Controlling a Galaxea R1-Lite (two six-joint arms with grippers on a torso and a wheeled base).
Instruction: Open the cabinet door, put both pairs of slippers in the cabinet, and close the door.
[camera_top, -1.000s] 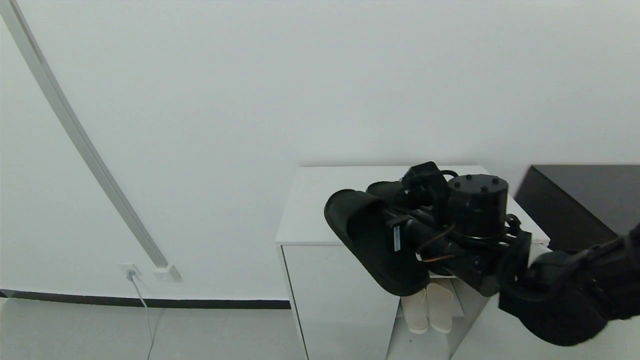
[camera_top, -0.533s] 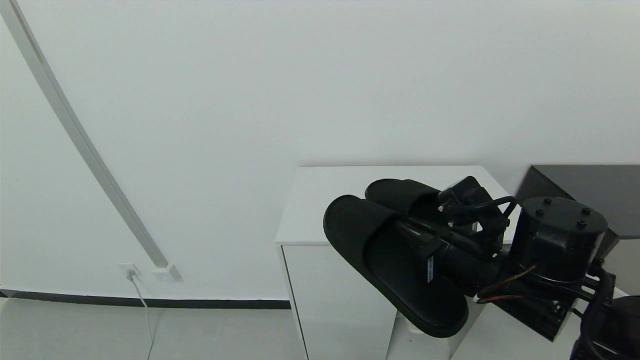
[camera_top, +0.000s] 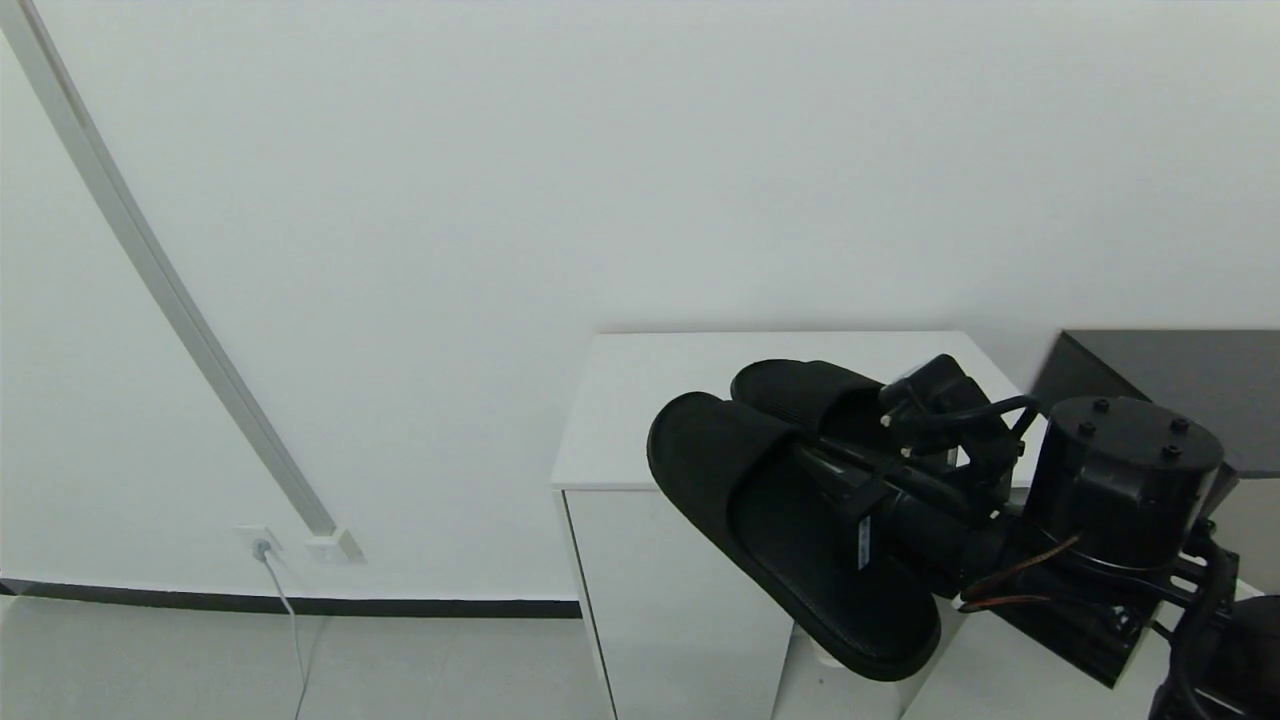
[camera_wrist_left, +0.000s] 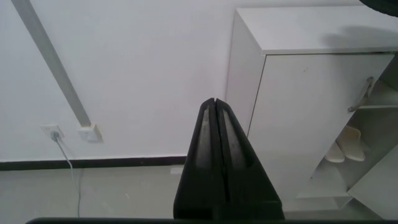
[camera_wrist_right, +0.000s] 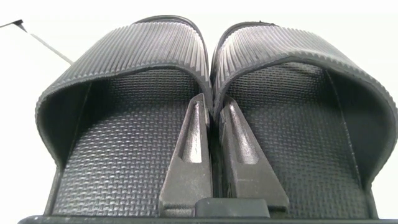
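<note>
Carrying the black pair, head view: the right gripper (camera_top: 815, 462) holds the black slippers (camera_top: 790, 530) aloft in front of the white cabinet (camera_top: 680, 560). The toes point up toward the robot's left, and the heels hang down across the cabinet's front.
Cabinet top, head view: the slippers' toes rise level with it, so the pair hangs well above any shelf.
Left gripper (camera_wrist_left: 215, 109), left wrist view: its jaws are pressed flat together with nothing between them. It hangs well apart from the cabinet, facing it.
Cabinet door (camera_wrist_left: 375, 191), left wrist view: it is swung out on the right-hand side and the shelves behind it are exposed.
White slippers (camera_wrist_left: 346, 147), left wrist view: they sit side by side on a lower shelf inside the opening.
Grip, right wrist view: one finger lies inside each black slipper under its strap. The jaws are clamped on the two inner side walls, pinching them together.
Done, by the look of it: the door is opened, the white pair is stowed and the black pair is lifted.
Left to do: the black pair must go down into the opening, onto a shelf and out of the grip. After that the door must be shut.
</note>
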